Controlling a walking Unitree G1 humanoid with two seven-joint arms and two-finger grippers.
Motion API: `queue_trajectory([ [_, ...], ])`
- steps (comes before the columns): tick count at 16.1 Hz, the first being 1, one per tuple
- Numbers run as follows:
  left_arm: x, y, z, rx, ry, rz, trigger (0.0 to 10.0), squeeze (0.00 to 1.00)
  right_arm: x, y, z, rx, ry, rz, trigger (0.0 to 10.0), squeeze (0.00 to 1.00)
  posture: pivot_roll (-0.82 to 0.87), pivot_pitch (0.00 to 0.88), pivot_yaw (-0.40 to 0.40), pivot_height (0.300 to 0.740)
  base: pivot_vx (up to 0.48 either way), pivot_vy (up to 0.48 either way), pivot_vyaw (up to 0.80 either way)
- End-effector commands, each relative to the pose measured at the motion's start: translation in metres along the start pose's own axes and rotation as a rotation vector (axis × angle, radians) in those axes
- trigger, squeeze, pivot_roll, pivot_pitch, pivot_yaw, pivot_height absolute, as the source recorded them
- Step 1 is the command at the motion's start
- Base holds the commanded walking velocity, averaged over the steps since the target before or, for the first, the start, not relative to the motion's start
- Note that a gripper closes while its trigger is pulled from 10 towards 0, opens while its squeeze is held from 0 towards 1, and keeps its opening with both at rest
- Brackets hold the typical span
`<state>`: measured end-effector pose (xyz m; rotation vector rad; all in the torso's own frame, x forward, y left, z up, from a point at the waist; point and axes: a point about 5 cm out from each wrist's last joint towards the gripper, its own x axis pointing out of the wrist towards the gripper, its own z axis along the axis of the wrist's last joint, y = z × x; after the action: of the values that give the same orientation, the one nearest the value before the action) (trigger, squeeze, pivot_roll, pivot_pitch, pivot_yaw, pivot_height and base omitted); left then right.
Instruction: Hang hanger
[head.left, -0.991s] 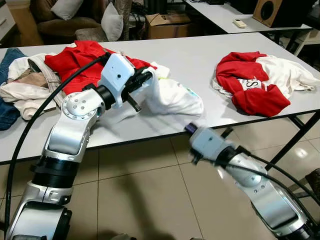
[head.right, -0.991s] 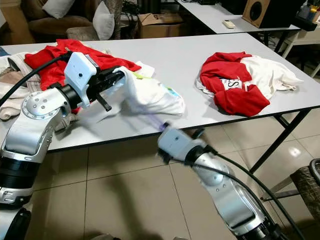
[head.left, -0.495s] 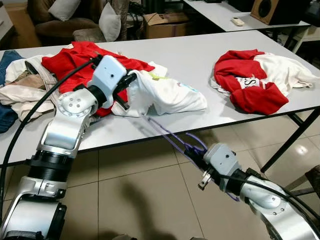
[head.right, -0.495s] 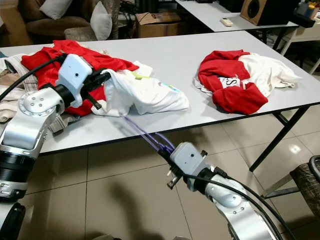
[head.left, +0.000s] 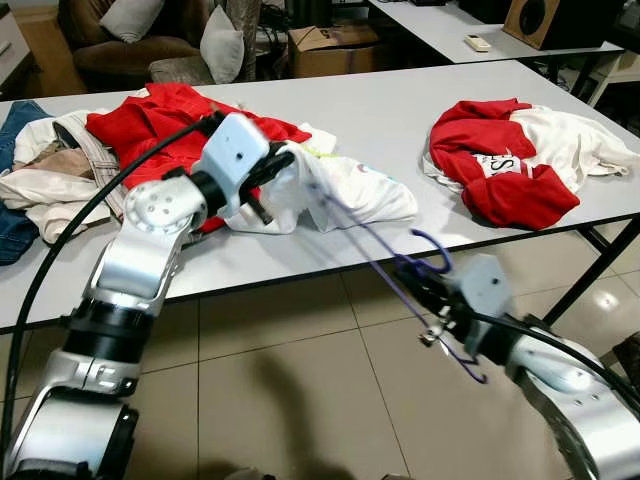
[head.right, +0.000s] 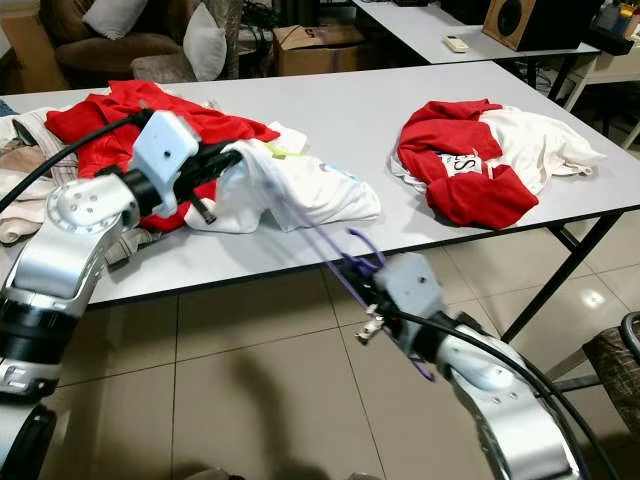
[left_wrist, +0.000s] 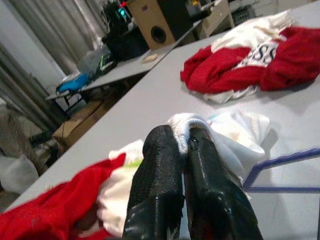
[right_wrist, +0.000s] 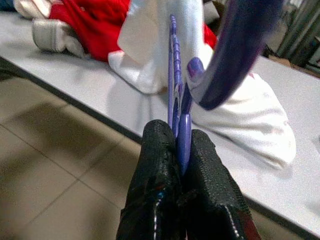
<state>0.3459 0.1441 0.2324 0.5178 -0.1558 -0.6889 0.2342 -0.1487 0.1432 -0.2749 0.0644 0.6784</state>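
Note:
A purple hanger (head.left: 385, 262) slants from the white shirt (head.left: 345, 192) on the table down past the front edge. Its far end is in front of the shirt's folds. My right gripper (head.left: 425, 290) is shut on the hanger just below its hook (head.left: 432, 250), out over the floor. In the right wrist view the black fingers (right_wrist: 155, 165) pinch the purple bar (right_wrist: 179, 127). My left gripper (head.left: 278, 168) is shut on a fold of the white shirt at the table's middle, and the left wrist view shows the cloth (left_wrist: 183, 126) pinched between its fingers (left_wrist: 157, 180).
A red and white heap of clothes (head.left: 520, 160) lies at the table's right end. More red, white and denim clothes (head.left: 60, 160) are piled at the left. The table (head.left: 370, 110) has black legs on the right, above a tiled floor (head.left: 290, 390). A second table and sofa stand behind.
My right gripper has swung the hanger to the right, so its hook now stands near the table's edge. The left gripper keeps its hold on the shirt.

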Motion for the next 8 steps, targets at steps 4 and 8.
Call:
queue_trajectory([
  [4,0.0,0.002,0.014,0.052,-0.025,-0.04,0.0,0.0,0.006,-0.011,0.012,-0.002,-0.043,-0.081,10.0,0.0,-0.13,0.0,0.019,0.74,0.0,0.0,0.0],
  [8,-0.009,0.014,0.004,0.107,0.049,-0.026,0.0,0.0,-0.004,-0.024,0.012,-0.011,-0.033,-0.123,10.0,0.0,-0.14,0.0,0.027,0.74,0.0,0.0,0.0],
])
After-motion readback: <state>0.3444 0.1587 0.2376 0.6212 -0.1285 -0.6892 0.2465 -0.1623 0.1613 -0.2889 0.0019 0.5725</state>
